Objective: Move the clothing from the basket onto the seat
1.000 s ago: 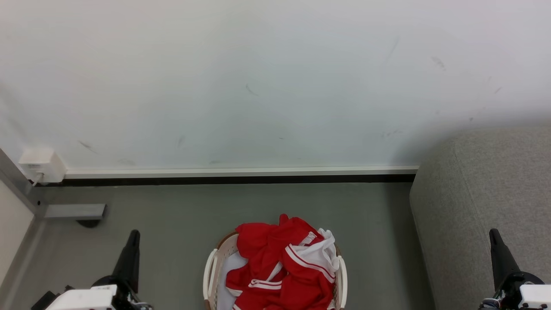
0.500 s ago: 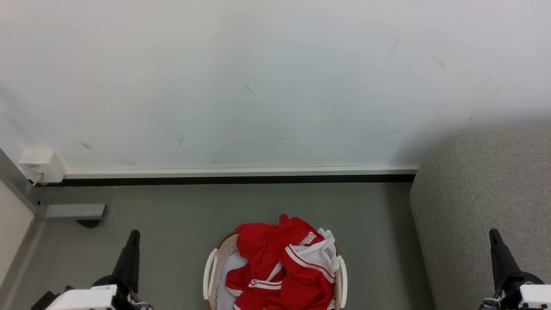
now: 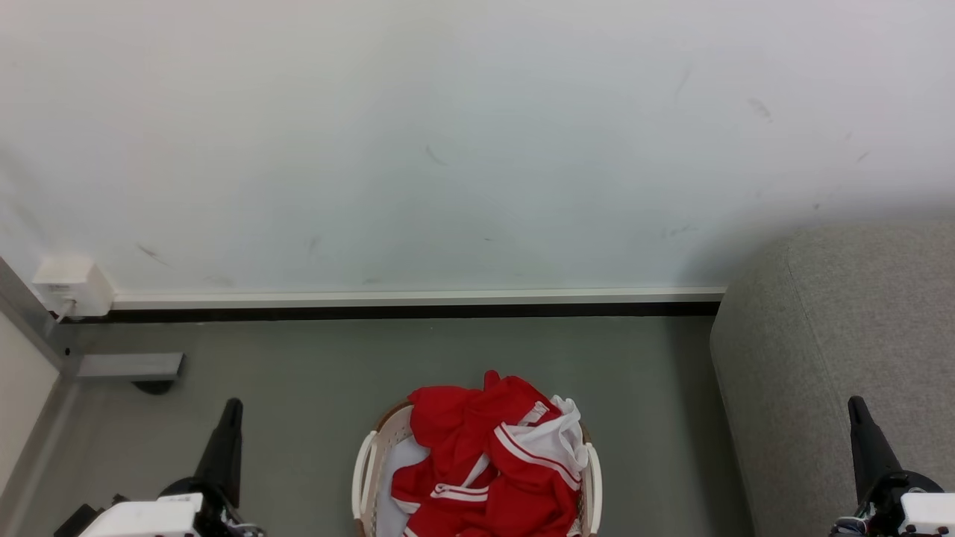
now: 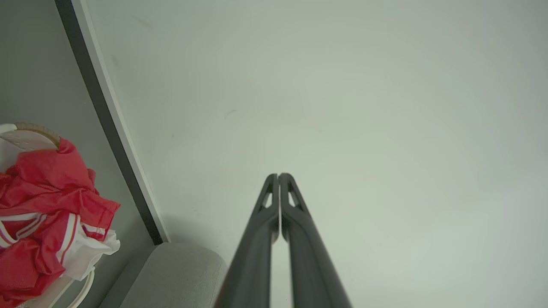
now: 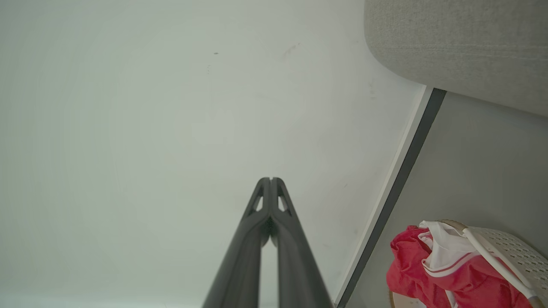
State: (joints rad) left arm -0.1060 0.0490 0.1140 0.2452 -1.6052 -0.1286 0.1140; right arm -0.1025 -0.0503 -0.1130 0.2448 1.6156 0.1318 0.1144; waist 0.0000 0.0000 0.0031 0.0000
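Clothing (image 3: pixel 485 462) down at six o'clock in the head view, and what a heap: one bright red mound, number of separate garments impossible to count among the folds. Crumpled, soft, vivid red, with white stripes running along the hems and a white panel bunched at the two o'clock side of the pile. Stacked above the rim and covering the far edge at twelve o'clock.

All of it inside one basket (image 3: pixel 362 466): cream-white, perforated walls, brown rim band, two white side handles at nine and three o'clock, a patch of pale liner peeking out at eight o'clock beneath the red. Standing on the grey floor (image 3: pixel 313 373), cut off by the bottom edge of the view.

One seat (image 3: pixel 843 358) over at three to four o'clock: grey textured upholstery, rounded corner, near the basket but apart from it.

Two grippers, both pinched tight and empty. Left gripper (image 3: pixel 233 404) at seven o'clock, dark fingers pressed together to a single point, well clear of the basket. Right gripper (image 3: pixel 856 401) at five o'clock, same story, tips together, seen against the seat's grey upholstery. In each wrist view, two fingers meeting at the tips against the pale wall (image 3: pixel 448 149).

Behind, one white baseboard (image 3: pixel 418 297) with a dark strip beneath, one small white box (image 3: pixel 72 286) on the wall at nine o'clock, one grey metal bar (image 3: pixel 130 365) on the floor just below it.
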